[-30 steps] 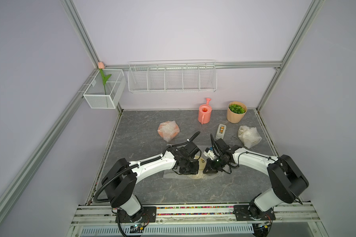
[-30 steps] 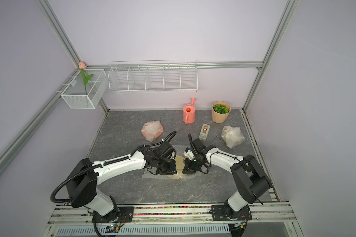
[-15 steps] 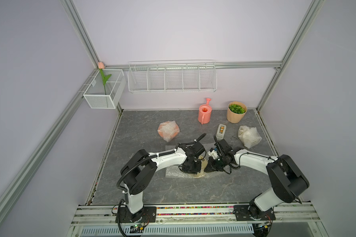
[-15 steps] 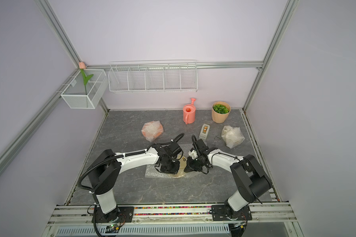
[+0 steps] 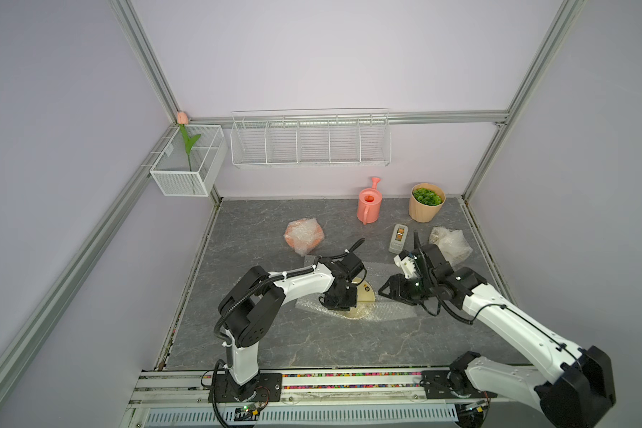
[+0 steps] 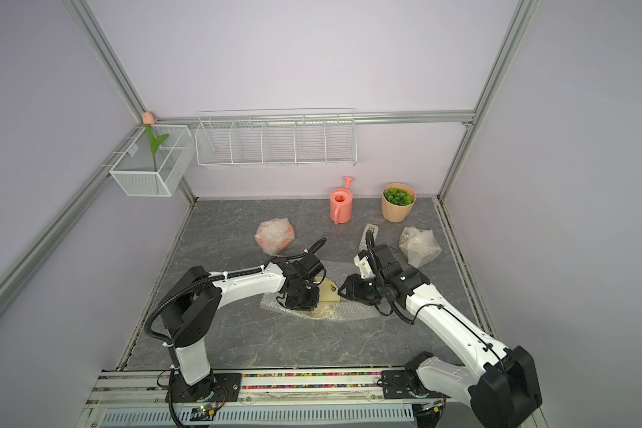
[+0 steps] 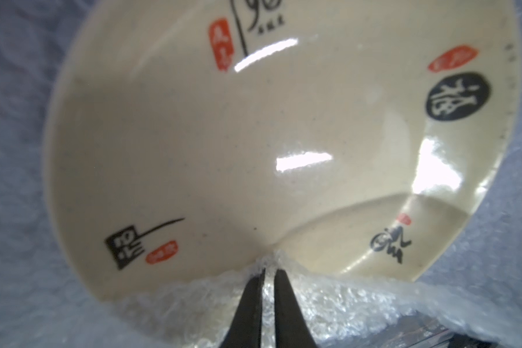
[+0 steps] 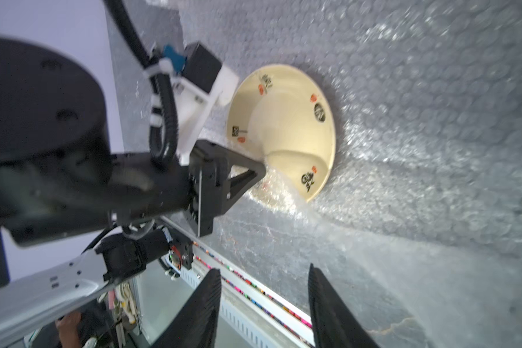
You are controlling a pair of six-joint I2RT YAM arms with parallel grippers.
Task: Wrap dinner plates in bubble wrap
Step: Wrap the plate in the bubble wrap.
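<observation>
A cream dinner plate (image 5: 364,296) (image 6: 330,291) with small dark and red motifs lies on a clear bubble wrap sheet (image 5: 390,311) (image 6: 353,314) mid-table. My left gripper (image 7: 268,271) (image 5: 343,302) is shut on a pinched edge of the bubble wrap (image 7: 344,301), pulled up over the near part of the plate (image 7: 253,135). The right wrist view shows that pinch at the plate's (image 8: 290,126) rim. My right gripper (image 8: 264,269) (image 5: 384,291) hangs open and empty just right of the plate, above the wrap (image 8: 404,120). An orange plate wrapped in bubble wrap (image 5: 304,235) lies at the back.
Another bubble-wrap bundle (image 5: 450,242) sits at the right. A tape dispenser (image 5: 399,238), a pink watering can (image 5: 368,205) and a potted plant (image 5: 426,202) stand along the back. White wire baskets (image 5: 310,139) hang on the walls.
My right gripper has opened, let go of the wrap and drawn back to the right. The left gripper has lowered its pinched wrap edge towards the plate.
</observation>
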